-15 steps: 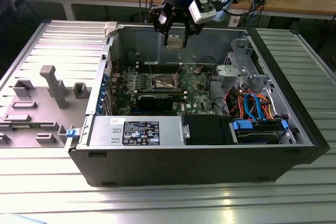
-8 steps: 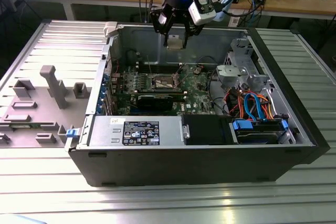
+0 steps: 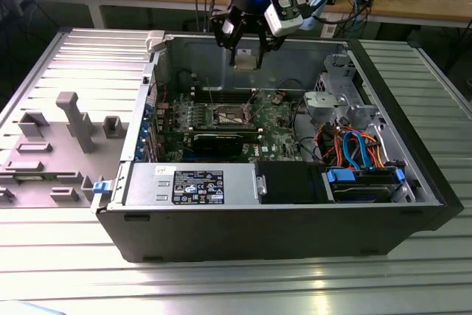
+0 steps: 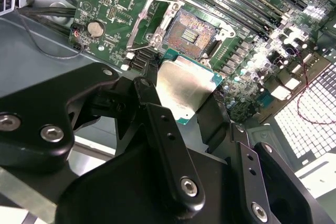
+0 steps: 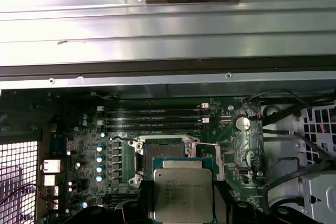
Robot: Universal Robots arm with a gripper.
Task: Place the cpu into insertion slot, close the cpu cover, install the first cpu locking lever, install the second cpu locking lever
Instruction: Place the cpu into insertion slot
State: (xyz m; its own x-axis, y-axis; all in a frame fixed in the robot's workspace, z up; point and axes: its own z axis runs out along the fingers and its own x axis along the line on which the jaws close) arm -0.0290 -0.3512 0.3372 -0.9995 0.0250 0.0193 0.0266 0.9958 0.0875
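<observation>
One black gripper [image 3: 245,48] holds the small, flat, square, silver-topped cpu [image 3: 245,60] above the open dark metal computer case [image 3: 258,230].
Its fingers [image 4: 157,116] are about half open, pressing opposite edges of the cpu [image 4: 186,90], which hangs clear of the uncovered square gold-centred, silver-rimmed insertion slot [image 4: 190,34] on the green circuit board [image 4: 113,3].

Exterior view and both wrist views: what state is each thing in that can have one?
cpu: gripped, held above the board, not seated.
gripper: about half open, holding the cpu.
insertion slot: empty, contacts exposed.
cpu cover: swung open, off the insertion slot.
computer case: lying on its side, top side open.
</observation>
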